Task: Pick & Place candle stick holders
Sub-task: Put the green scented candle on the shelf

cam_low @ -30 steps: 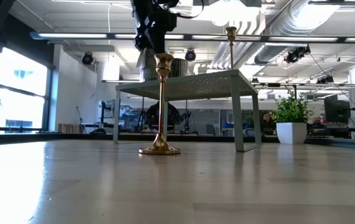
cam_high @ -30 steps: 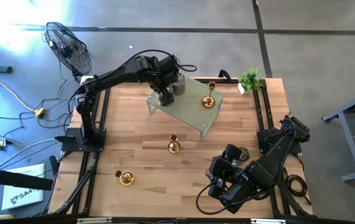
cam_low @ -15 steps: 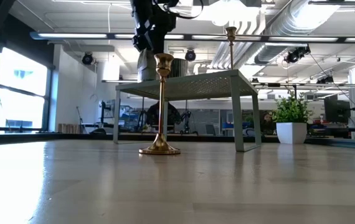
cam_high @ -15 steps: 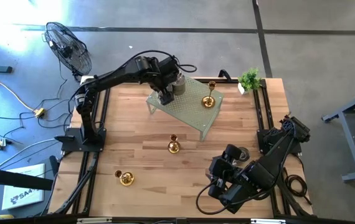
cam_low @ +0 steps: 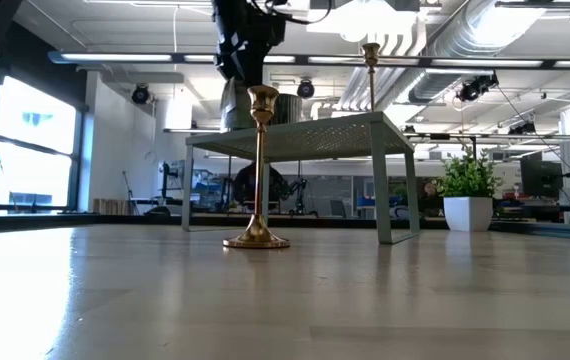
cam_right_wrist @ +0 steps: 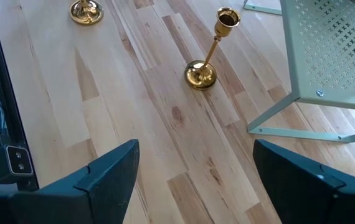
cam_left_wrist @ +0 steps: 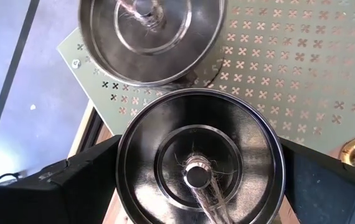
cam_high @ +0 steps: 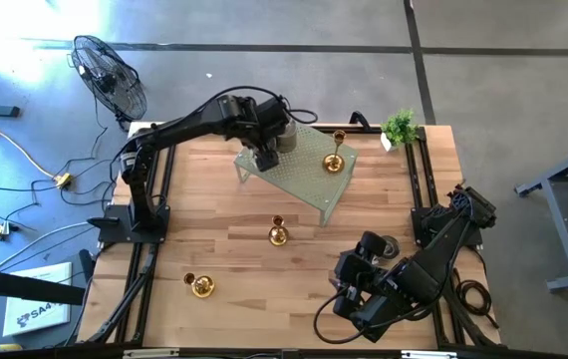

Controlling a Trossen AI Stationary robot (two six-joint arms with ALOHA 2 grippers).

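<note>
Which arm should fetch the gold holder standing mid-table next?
Probably the right: its gripper hangs open and empty near that gold holder, while the left gripper is holding a grey cup over the rack.

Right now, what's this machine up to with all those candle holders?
The left arm's pincer is over the pale green rack, gripping a grey metal cup holder right beside a second grey cup that already sits on the rack. A gold candlestick stands on the rack too. Two more gold ones wait on the wooden table. The right pincer rests open at the table's near right corner, holding nothing.
</note>
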